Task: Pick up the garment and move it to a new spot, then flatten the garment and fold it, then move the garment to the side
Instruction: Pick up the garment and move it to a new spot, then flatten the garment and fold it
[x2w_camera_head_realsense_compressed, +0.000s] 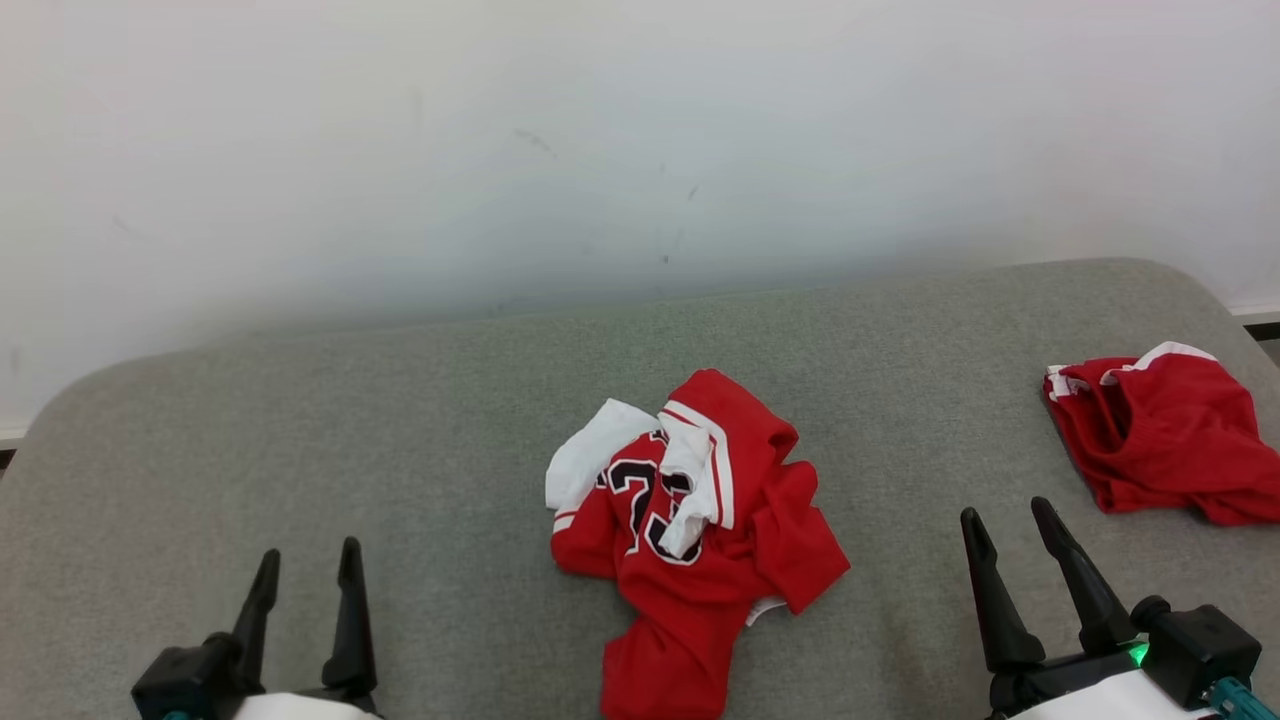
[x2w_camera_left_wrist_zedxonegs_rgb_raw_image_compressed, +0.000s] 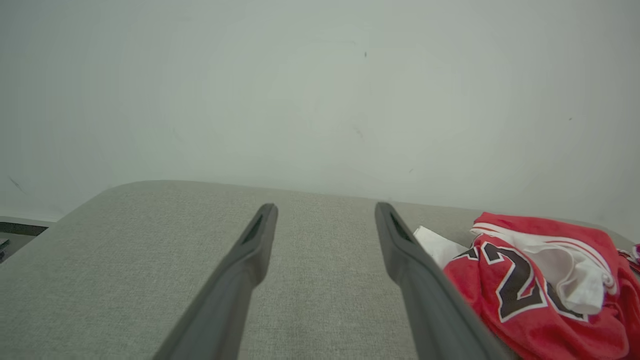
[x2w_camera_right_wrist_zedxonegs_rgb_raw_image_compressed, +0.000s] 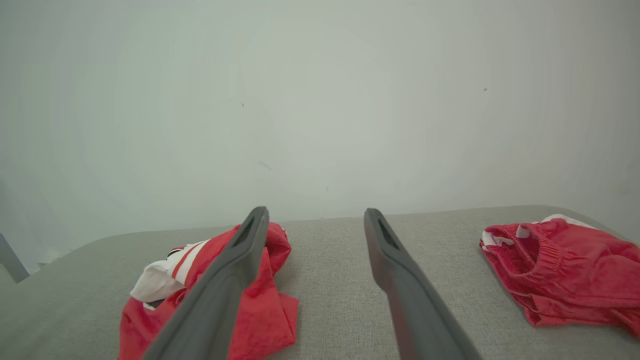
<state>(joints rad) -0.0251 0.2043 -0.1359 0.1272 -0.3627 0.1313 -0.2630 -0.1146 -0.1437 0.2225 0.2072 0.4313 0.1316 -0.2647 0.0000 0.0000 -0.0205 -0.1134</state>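
Jersey (x2w_camera_head_realsense_compressed: 690, 520) is crumpled in a heap on the grey table (x2w_camera_head_realsense_compressed: 300, 430), red with white trim, black number showing. Left gripper (x2w_camera_head_realsense_compressed: 310, 550) hangs well left of the jersey, jaws wide, nothing in them. Right gripper (x2w_camera_head_realsense_compressed: 1004, 509) is right of the jersey, also wide and empty. Red shorts (x2w_camera_head_realsense_compressed: 1160, 440) lie further right of the jersey.

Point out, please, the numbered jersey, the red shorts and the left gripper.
numbered jersey (x2w_camera_head_realsense_compressed: 720, 585): head view, red cloth below the digits.
red shorts (x2w_camera_head_realsense_compressed: 1165, 440): head view, middle of the fabric.
left gripper (x2w_camera_head_realsense_compressed: 310, 550): head view, midway between its fingertips.
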